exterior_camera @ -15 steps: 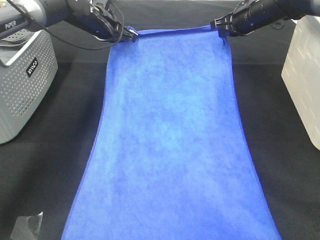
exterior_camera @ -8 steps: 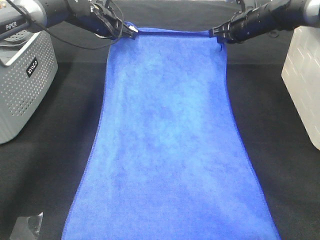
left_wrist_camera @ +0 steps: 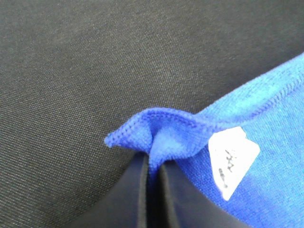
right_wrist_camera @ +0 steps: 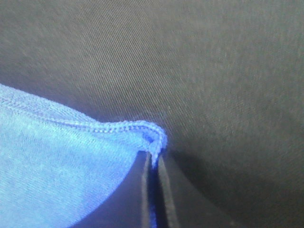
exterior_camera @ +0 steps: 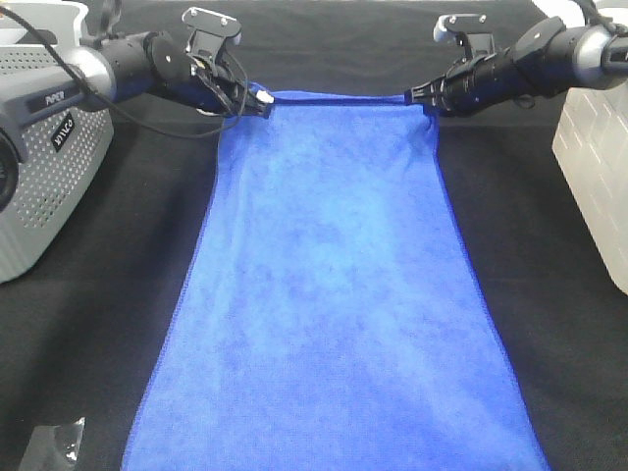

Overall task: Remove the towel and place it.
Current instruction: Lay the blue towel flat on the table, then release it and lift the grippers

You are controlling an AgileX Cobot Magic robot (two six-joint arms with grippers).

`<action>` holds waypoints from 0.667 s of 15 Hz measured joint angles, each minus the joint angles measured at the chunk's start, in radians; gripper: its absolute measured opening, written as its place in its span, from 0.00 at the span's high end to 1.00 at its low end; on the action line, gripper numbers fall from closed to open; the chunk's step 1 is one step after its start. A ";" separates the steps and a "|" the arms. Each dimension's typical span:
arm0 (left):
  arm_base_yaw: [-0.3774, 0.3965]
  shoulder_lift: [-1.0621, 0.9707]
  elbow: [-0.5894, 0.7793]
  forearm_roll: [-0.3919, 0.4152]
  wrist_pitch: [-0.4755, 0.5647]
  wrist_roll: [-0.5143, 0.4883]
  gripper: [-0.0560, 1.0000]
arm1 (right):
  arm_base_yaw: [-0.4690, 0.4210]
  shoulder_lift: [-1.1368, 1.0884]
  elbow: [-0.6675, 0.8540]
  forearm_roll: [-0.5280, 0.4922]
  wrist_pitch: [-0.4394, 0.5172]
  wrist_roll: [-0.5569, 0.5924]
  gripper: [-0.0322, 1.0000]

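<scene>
The royal-blue towel (exterior_camera: 334, 285) lies stretched lengthwise over the black table cloth (exterior_camera: 118, 294), from the far end to the near edge. My left gripper (exterior_camera: 257, 101) is shut on its far left corner. In the left wrist view the jaws pinch a fold of blue cloth (left_wrist_camera: 164, 135) beside the small white tag (left_wrist_camera: 232, 161). My right gripper (exterior_camera: 422, 96) is shut on the far right corner. In the right wrist view the stitched corner (right_wrist_camera: 152, 137) is clamped between the closed fingers. The far edge is held taut between both grippers, a little above the table.
A grey perforated box (exterior_camera: 44, 167) stands at the left. A white container (exterior_camera: 594, 147) stands at the right edge. A small clear plastic piece (exterior_camera: 49, 446) lies at the near left corner.
Both grippers have moved with the far towel edge toward the near side and a little inward. The arms have come further into view. The towel's far end is narrower.
</scene>
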 joint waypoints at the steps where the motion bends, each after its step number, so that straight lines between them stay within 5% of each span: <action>1: 0.000 0.008 0.000 0.000 -0.006 0.000 0.94 | 0.000 0.006 0.000 0.002 -0.005 -0.002 0.97; 10: -0.003 0.034 0.000 0.001 -0.106 0.000 0.94 | 0.000 0.035 0.000 0.180 -0.053 -0.176 0.96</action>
